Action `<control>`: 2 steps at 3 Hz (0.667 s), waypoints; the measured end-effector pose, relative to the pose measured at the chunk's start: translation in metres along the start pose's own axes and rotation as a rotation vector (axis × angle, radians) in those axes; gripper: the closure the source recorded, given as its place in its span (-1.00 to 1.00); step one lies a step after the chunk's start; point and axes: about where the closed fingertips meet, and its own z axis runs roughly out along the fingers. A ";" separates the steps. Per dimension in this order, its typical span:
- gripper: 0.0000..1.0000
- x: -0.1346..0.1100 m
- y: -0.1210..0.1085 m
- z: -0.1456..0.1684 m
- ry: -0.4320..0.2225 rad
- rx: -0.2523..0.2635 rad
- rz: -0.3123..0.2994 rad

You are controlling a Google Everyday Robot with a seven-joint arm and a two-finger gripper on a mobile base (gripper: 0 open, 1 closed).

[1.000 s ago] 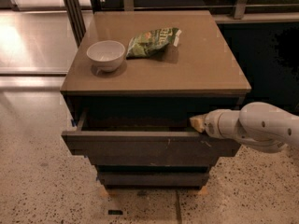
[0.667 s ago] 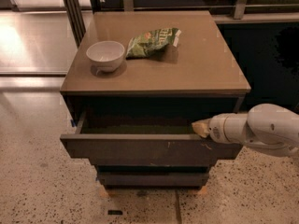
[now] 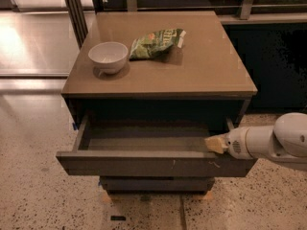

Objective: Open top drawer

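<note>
top drawer (image 3: 144, 166): dark brown matt front, wood-like, faintly scratched
gripper (image 3: 216, 143): mine, matt pale yellowish tip, resting at that drawer's right end
arm (image 3: 268, 143): my smooth white plastic shell, slight gloss
cabinet top (image 3: 201, 71): smooth brown, soft sheen
bowl (image 3: 108, 56): white, glossy, ceramic-looking
bag (image 3: 157, 42): green, crinkled, shiny plastic
floor (image 3: 38, 195): speckled, polished stone

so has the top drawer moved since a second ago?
Yes. The top drawer has slid further out toward the camera, away from the front edge of the cabinet top. The gripper is at its right end, behind the front panel.
</note>
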 end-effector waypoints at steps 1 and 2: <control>1.00 0.021 0.006 -0.015 0.030 -0.041 0.045; 1.00 0.027 0.007 -0.024 0.012 -0.058 0.062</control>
